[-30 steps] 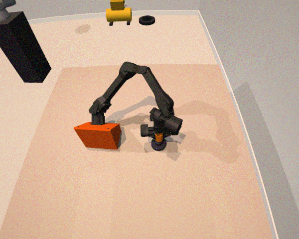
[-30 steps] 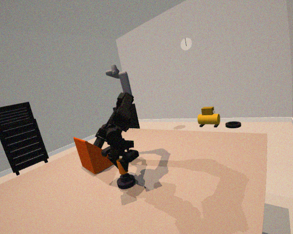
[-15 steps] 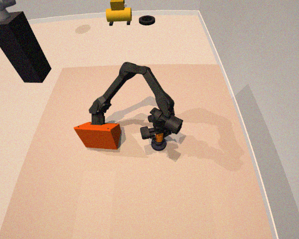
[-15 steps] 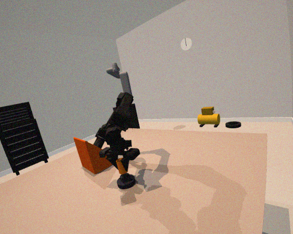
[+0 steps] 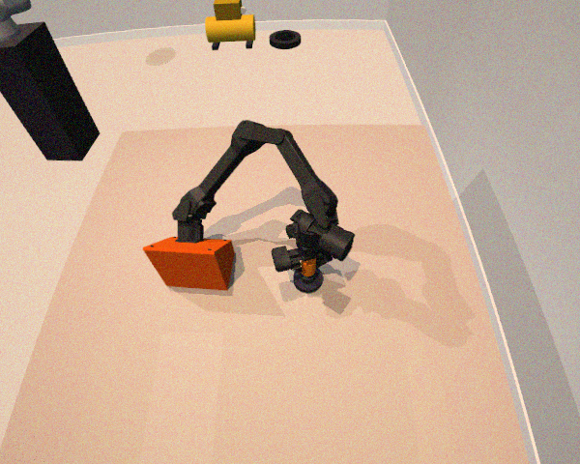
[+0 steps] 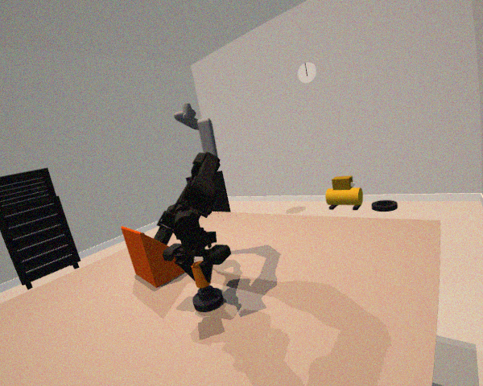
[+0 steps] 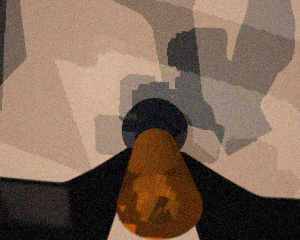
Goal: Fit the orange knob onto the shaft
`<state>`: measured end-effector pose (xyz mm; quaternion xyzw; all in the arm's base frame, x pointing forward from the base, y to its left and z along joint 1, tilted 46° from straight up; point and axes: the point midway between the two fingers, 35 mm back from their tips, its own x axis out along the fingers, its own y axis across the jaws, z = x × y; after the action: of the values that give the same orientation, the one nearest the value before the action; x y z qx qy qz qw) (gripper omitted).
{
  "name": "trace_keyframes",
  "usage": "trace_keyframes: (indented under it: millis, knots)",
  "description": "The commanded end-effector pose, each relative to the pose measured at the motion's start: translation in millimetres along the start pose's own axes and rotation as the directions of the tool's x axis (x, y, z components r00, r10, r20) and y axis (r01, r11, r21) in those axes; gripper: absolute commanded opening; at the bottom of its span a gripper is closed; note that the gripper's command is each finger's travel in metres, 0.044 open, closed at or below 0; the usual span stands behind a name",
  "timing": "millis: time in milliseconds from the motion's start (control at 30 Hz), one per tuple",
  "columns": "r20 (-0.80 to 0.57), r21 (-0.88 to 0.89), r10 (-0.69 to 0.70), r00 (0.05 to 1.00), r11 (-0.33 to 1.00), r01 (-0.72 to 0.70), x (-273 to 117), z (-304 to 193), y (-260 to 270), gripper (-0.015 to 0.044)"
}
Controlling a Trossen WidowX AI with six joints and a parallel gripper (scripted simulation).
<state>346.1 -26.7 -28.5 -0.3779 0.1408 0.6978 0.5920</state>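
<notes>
The orange knob (image 5: 308,268) (image 6: 199,274) (image 7: 159,200) is between the fingers of my gripper (image 5: 308,263) (image 6: 201,277) (image 7: 155,154), which is shut on it. The knob's lower end is at the top of the dark round pedestal (image 5: 307,287) (image 6: 208,302) (image 7: 155,109). In the exterior view the knob looks slightly tilted against the pedestal. The shaft and the knob's hole are hidden, so I cannot tell how far the knob is down on the shaft or how the flat sides lie.
The orange base block (image 5: 195,267) (image 6: 148,259) carries my arm, left of the pedestal in the top view. A black column (image 5: 43,95), a yellow tank (image 5: 230,28) (image 6: 344,196) and a black ring (image 5: 284,39) (image 6: 384,205) stand farther off. A black slatted rack (image 6: 34,224) stands at the left.
</notes>
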Motion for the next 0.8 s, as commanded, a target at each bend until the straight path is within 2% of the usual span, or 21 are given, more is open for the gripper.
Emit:
trace_keyframes:
  millis: [0, 633, 767]
  knots:
    - [-0.003, -0.009, -0.005, 1.0, 1.0, 0.004, -2.2, 1.1, -2.4, 0.0]
    - [-0.003, -0.009, -0.004, 1.0, 1.0, 0.004, -3.6, 0.0, -0.3, 0.0]
    - [-0.003, -0.098, -0.004, 1.0, 0.995, 0.004, -3.9, -0.4, -0.1, 0.0]
